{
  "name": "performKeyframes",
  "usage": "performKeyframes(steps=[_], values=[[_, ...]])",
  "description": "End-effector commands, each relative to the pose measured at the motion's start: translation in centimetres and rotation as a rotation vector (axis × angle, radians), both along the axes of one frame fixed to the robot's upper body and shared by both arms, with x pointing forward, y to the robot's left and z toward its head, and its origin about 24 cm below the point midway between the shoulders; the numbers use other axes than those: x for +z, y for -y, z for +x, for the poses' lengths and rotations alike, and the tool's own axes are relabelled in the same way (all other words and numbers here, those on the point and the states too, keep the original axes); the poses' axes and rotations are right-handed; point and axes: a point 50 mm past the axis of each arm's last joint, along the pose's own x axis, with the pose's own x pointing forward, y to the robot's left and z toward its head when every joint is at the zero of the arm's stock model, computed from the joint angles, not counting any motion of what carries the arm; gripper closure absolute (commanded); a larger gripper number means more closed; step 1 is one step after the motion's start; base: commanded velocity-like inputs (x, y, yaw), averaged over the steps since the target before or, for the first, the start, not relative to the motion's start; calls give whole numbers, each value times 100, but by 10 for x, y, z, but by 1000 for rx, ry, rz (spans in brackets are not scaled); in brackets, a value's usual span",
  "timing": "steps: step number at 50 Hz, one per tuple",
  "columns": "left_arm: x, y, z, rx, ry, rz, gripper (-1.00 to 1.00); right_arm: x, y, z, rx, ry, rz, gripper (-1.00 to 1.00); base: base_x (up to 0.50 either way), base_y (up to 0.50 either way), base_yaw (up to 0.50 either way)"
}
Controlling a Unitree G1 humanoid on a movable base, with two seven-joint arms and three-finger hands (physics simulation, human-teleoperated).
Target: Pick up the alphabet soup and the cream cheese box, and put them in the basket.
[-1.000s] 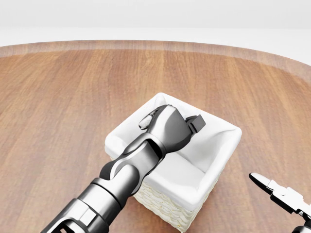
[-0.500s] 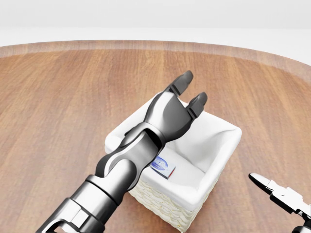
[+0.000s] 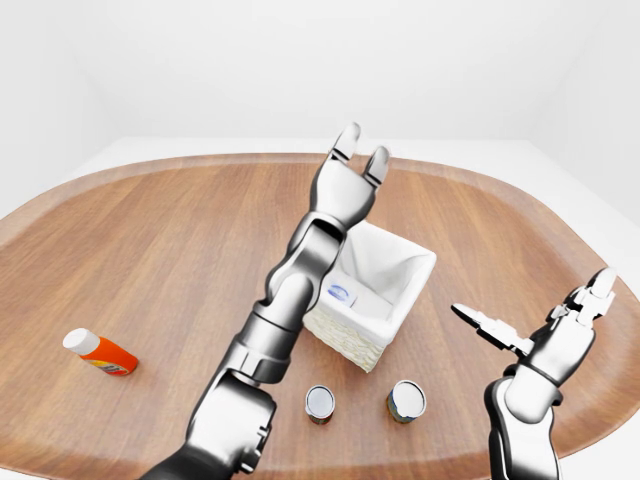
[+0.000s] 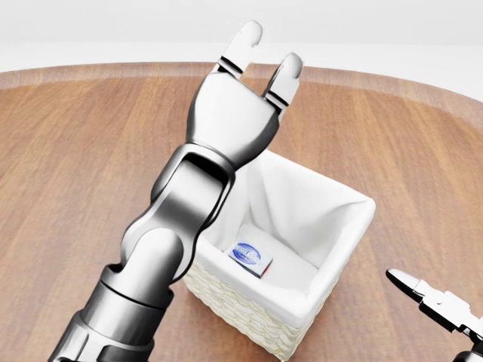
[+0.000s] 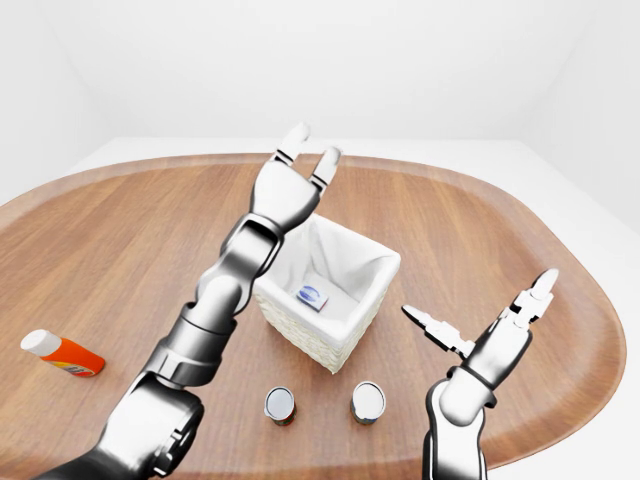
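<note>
The white woven basket (image 4: pixel 353 213) stands in the middle of the wooden table. The cream cheese box (image 4: pixel 250 259), white with a blue oval label, lies inside it against the lower-left wall. My left hand (image 4: pixel 266 53) is raised well above the basket, open, fingers spread and holding nothing. Two silver-topped cans (image 3: pixel 320 402) (image 3: pixel 406 400) stand upright just below the basket in the left-eye view; I cannot tell which one is the alphabet soup. My right hand (image 3: pixel 540 310) hovers open to the right of the basket, apart from everything.
An orange bottle with a white cap (image 3: pixel 100 352) stands upright at the far left of the table (image 3: pixel 150 240). The table's curved edge runs close behind my right hand. White floor and walls surround the table.
My left hand opened inside the basket and rose up out of it. The cream cheese box now lies uncovered in the basket. The right hand has stayed still.
</note>
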Motion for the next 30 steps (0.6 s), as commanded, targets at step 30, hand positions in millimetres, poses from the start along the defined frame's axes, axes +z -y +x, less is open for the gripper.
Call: performKeyframes(steps=[30], values=[[58, -77, -32, -236, 44, -716, -100, 1, 0, 0, -3, -6, 0, -100, 0, 0, 0]])
